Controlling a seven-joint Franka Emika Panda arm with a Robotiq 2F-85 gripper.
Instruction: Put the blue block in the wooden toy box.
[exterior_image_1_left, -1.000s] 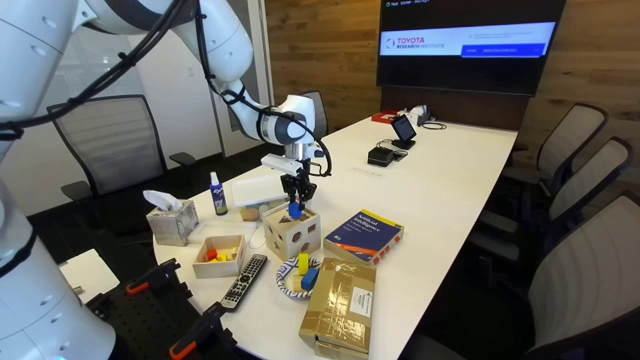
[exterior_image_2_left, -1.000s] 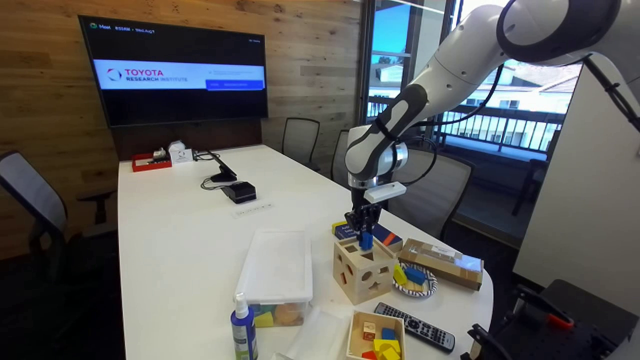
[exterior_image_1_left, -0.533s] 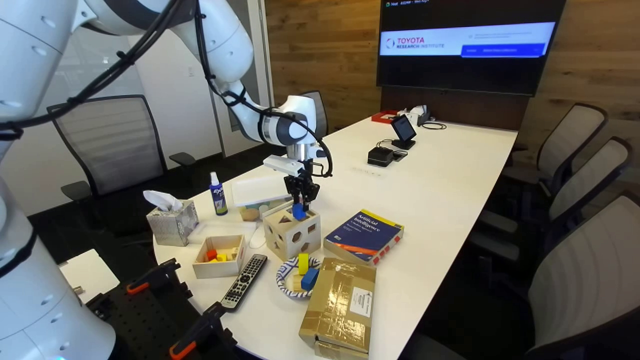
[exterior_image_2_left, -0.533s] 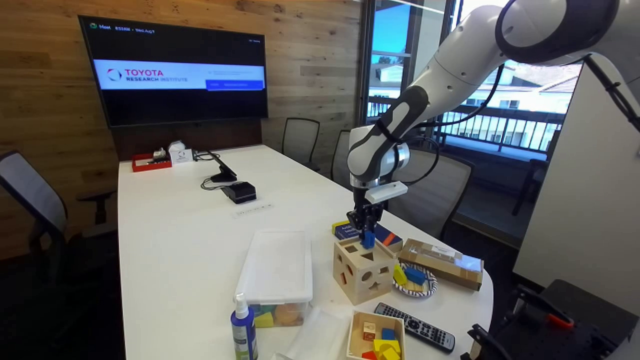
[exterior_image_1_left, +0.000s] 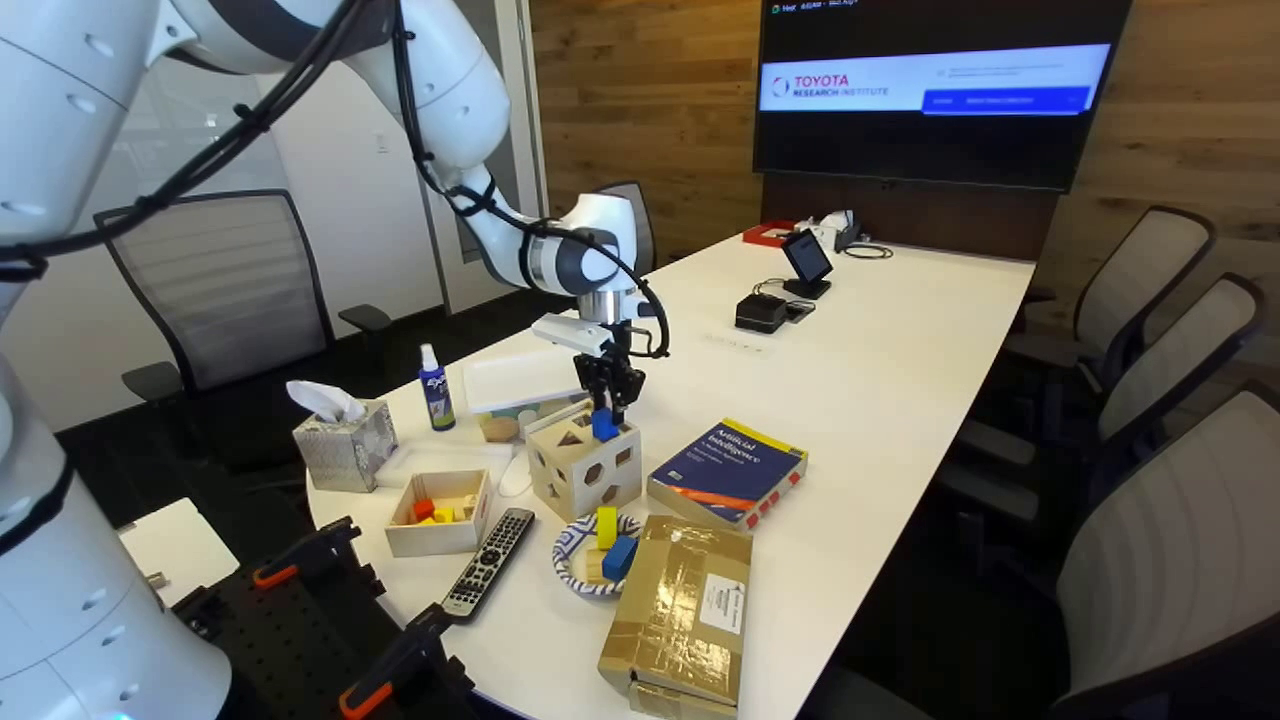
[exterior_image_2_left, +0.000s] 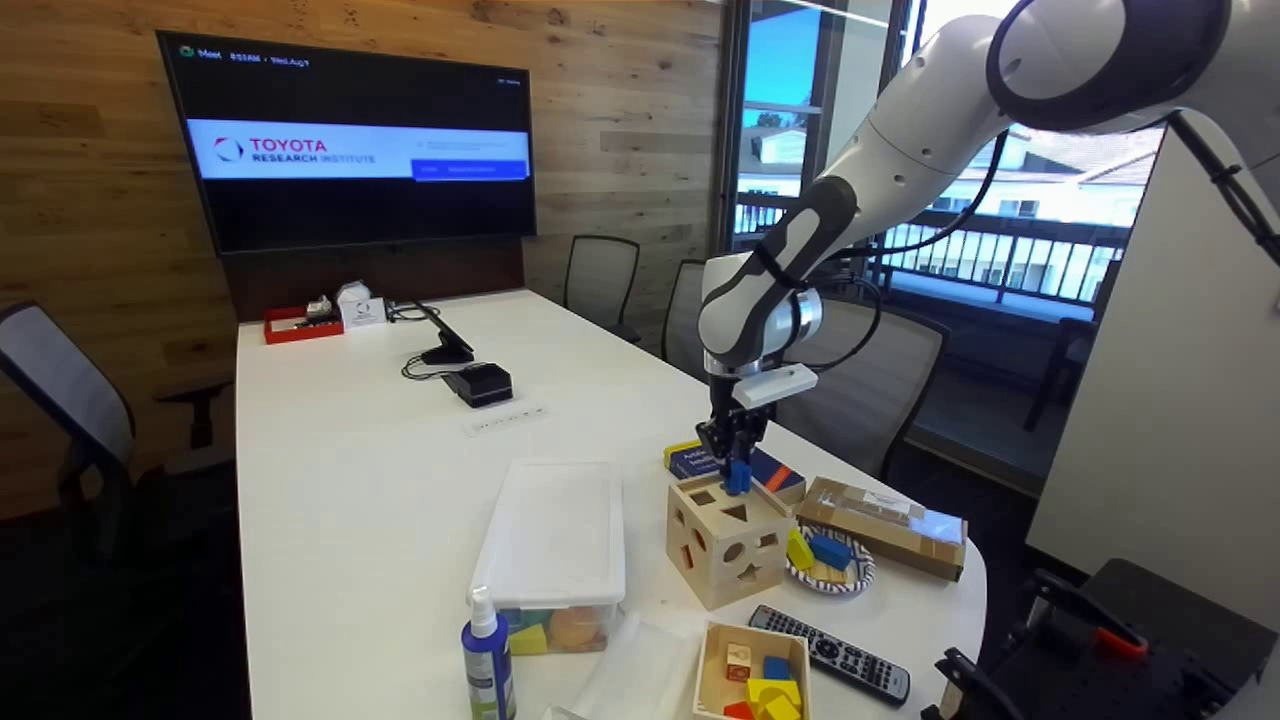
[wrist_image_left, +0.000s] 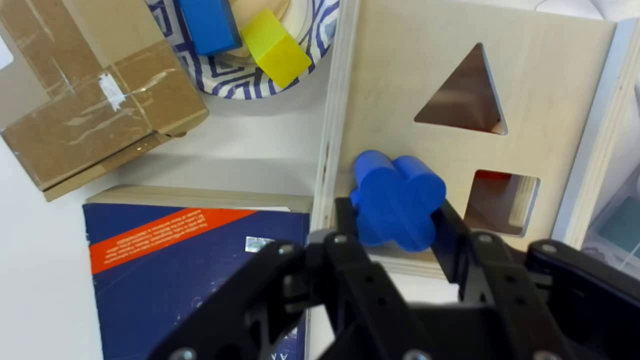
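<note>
Gripper (wrist_image_left: 398, 226) clamped on lobed blue block (wrist_image_left: 395, 202), fingers (wrist_image_left: 455, 245) either side, blk over top face of wooden toy box (wrist_image_left: 555, 100) near one corner, beside square hole (wrist_image_left: 500, 202); can't tell if it touches the top. Main risk, my est.: lobes off-angle to whatever cutout sits beneath, so blk jams or tips on the wood when pushed or let go, poss. dropping twd book (wrist_image_left: 160, 282). Area under blk hidden by blk + fingers in wrist view, too small in both ext. views to judge fit; book cut off at frame's lower edge.
</note>
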